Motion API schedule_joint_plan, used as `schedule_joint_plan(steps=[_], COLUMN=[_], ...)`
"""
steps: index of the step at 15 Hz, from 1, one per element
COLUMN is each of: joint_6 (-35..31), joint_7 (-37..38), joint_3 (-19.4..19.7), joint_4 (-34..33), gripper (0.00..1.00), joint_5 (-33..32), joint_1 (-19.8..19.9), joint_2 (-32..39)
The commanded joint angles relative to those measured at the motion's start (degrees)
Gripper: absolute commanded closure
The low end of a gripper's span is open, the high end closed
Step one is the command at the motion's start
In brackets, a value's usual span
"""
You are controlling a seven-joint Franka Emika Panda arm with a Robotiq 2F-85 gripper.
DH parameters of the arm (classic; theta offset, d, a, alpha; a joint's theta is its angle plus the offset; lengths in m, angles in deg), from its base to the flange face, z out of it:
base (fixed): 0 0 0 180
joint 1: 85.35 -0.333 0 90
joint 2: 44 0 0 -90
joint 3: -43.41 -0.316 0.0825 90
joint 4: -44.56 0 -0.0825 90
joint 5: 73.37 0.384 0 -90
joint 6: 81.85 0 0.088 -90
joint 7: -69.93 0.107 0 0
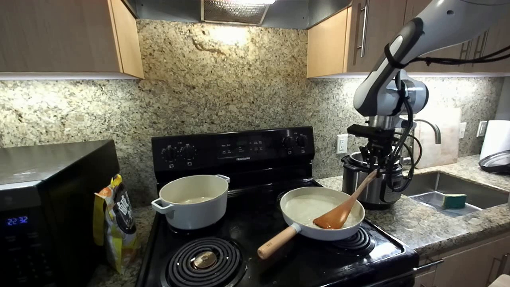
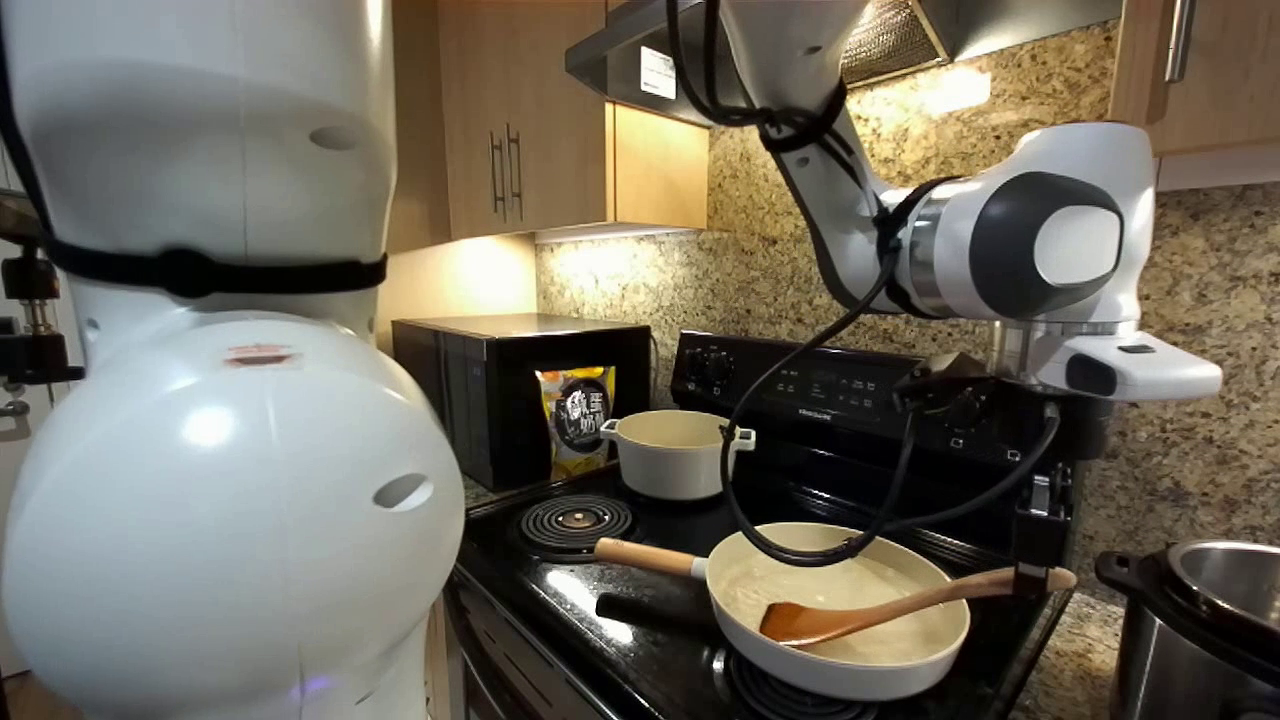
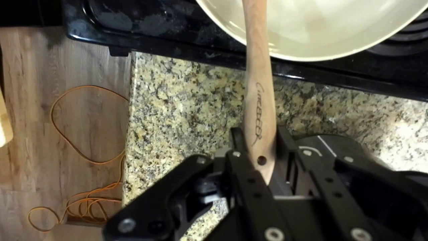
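Observation:
My gripper [image 3: 259,142] is shut on the end of a wooden spatula [image 3: 259,97], its two black fingers pressed against either side of the handle near the hole. In both exterior views the spatula slants down from the gripper [image 2: 1032,580], and its darker blade [image 1: 334,217] rests inside a cream frying pan [image 1: 318,234]. The blade lies out of frame in the wrist view. The pan [image 2: 830,672] sits over a right-hand coil burner, with its wooden handle [image 1: 278,241] pointing toward the stove's front. Inside, its base looks pale, perhaps wet.
A white pot [image 1: 199,215] stands on a back left burner of the black stove [image 1: 251,255]. A steel pressure cooker [image 1: 352,187] is close behind the gripper. Beyond are a sink [image 1: 488,195] and sponge [image 1: 454,201]. A snack bag [image 1: 123,227] leans by the microwave [image 1: 75,207].

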Motion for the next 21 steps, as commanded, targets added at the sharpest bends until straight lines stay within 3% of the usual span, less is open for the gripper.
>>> schedule_joint_plan(steps=[1,12,21], joint_6=[-0.5,-9.5,-11.1], joint_7=[-0.3,3.9,8.1], joint_3=[0.9,1.1,-1.3], joint_4=[-1.0,-4.5,-7.3], gripper=[0.88,0.89,0.88], joint_5=[-1.0,-0.8,-5.2], joint_1=[1.9,1.9,-2.6], joint_2=[-0.5,1.8,4.0])
